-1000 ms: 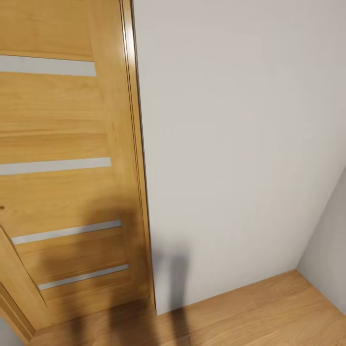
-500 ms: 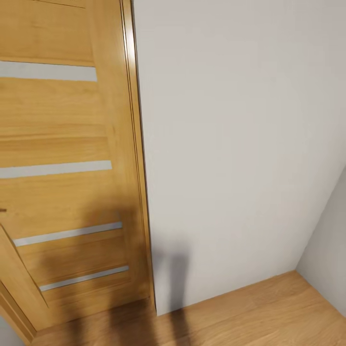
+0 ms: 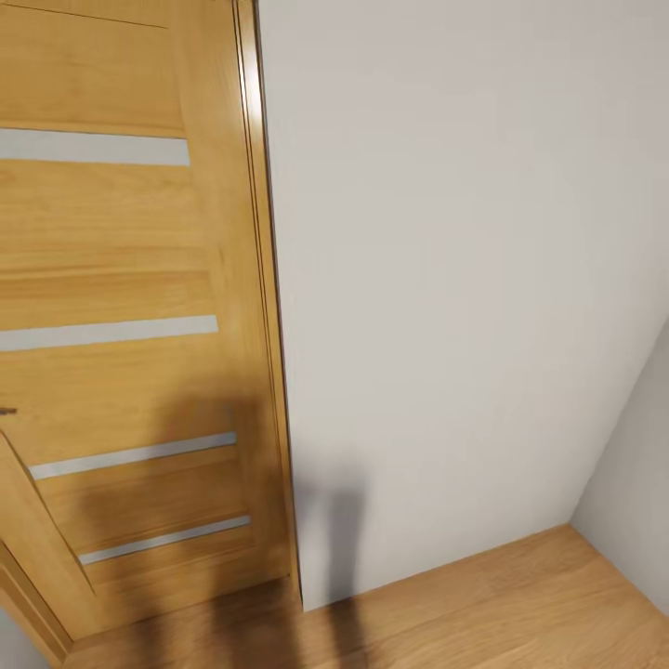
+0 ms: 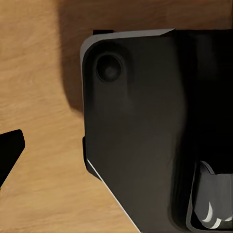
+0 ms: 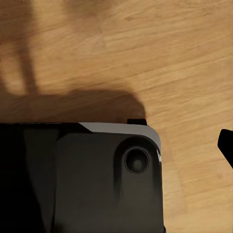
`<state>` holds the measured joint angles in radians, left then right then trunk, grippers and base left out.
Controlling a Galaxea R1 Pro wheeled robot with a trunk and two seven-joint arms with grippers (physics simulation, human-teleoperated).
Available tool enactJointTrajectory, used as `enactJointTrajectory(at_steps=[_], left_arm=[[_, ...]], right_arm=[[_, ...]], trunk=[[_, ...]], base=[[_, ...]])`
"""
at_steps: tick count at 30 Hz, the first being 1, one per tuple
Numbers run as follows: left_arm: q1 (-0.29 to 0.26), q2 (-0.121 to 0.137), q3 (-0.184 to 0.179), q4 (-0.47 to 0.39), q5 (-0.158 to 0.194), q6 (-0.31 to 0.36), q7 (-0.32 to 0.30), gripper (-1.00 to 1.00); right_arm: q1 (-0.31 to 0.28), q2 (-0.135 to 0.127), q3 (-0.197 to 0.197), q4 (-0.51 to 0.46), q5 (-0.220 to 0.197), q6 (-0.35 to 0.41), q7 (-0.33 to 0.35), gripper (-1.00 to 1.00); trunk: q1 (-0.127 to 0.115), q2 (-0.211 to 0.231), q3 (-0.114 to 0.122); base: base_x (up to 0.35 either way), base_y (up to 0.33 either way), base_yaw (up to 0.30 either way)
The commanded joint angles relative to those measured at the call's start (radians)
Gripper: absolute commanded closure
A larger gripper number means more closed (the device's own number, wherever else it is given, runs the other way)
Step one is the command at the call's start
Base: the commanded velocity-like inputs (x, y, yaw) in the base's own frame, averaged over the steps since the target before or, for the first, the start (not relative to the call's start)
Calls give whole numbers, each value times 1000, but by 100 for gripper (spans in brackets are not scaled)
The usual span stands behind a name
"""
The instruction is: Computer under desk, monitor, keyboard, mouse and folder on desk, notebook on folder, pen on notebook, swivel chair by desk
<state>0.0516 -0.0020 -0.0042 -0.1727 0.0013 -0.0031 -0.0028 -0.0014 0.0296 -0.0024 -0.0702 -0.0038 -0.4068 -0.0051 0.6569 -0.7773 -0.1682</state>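
Note:
The head view faces a corner of the bedroom: an oak door [image 3: 121, 279] with frosted strips, a pale grey wall [image 3: 465, 279] and an oak plank floor [image 3: 483, 613]. None of the desk items or the swivel chair are in sight. A dark fingertip [image 4: 9, 148] of my left gripper sticks in at the picture's edge over the floor, and a dark fingertip [image 5: 226, 144] of my right gripper does the same. Nothing is held between the fingers in either wrist view.
The robot's own black base [image 4: 145, 136] with a rounded corner [image 5: 97, 179] sits on the wooden floor below both wrists. A sloped grey wall [image 3: 636, 483] closes in at the right. My shadow falls on the door and wall.
The whole head picture has slid slightly downward, so the camera has moved a little; the door, wall and floor themselves have not moved.

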Motion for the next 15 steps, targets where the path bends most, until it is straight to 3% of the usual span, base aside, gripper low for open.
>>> enactJointTrajectory(at_steps=[1, 4, 5, 7, 8, 10, 11, 15], left_arm=[[1, 0, 0, -16, 0, 0, 0, -100], [1, 1, 0, -36, 0, 0, 0, -100], [1, -2, 1, -134, 17, 1, 2, -100], [1, -4, 1, -195, 34, 1, 4, -100], [-38, 11, 25, -388, 211, 1, 31, -100], [-51, 12, 29, -398, 258, -4, 34, -100], [-62, 24, 38, -398, 308, -49, 35, -100], [-63, 46, 48, -388, 319, -67, 31, -100]], right_arm=[[0, 1, 0, 0, 0, -3, -1, -100], [0, 2, 0, -1, 0, -4, -1, -100], [0, 4, 1, -15, 1, -5, -8, -100], [0, 4, 1, -59, 1, -6, -11, -100], [0, 1, -14, -382, -16, -6, -14, -100], [0, 2, -16, -427, -21, -7, -14, -100], [-6, 8, -19, -480, -30, -3, -44, -100], [-10, 14, -20, -491, -52, 1, -107, -100]], trunk=[[-4, 6, 2], [-15, 27, 12], [-19, 34, 15], [-27, 48, 21], [-31, 55, 24], [-38, 69, 30], [-42, 76, 33], [-57, 104, 46]], base=[[0, 0, 0], [0, 0, 0], [0, 0, 0], [0, 0, 0], [0, 0, 0], [0, 0, 0], [0, 0, 0], [0, 0, 0]])
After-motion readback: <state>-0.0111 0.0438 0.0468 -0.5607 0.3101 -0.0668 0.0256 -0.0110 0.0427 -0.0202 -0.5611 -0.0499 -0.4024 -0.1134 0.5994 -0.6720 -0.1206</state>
